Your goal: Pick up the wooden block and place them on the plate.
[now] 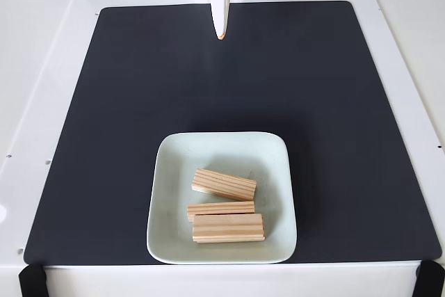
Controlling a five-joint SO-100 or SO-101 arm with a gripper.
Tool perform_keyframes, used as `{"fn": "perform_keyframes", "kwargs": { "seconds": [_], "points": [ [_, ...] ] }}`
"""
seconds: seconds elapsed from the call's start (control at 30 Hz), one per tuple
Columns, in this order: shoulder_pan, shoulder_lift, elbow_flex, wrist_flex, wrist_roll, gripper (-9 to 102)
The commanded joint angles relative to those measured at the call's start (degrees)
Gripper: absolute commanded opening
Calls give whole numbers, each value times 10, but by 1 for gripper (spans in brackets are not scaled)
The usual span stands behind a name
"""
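fixed view — claw (220, 33) perhaps closed — pointing down, far from plate (170, 165).

A: Where's free room?
B: The dark mat (125, 102) is open from 9 through 12 to 3 o'clock.
A: Obstacles?
B: The plate (170, 165) at 6, w/ three wooden blocks (224, 184) inside; the gripper (220, 33) tip hangs at 12.
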Motion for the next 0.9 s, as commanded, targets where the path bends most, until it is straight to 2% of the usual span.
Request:
{"fn": "perform_keyframes", "kwargs": {
  "seconds": [0.0,0.87],
  "points": [
    [4,4,-1,1,4,0],
    [0,-2,-6,-5,3,-1]
  ]
}}
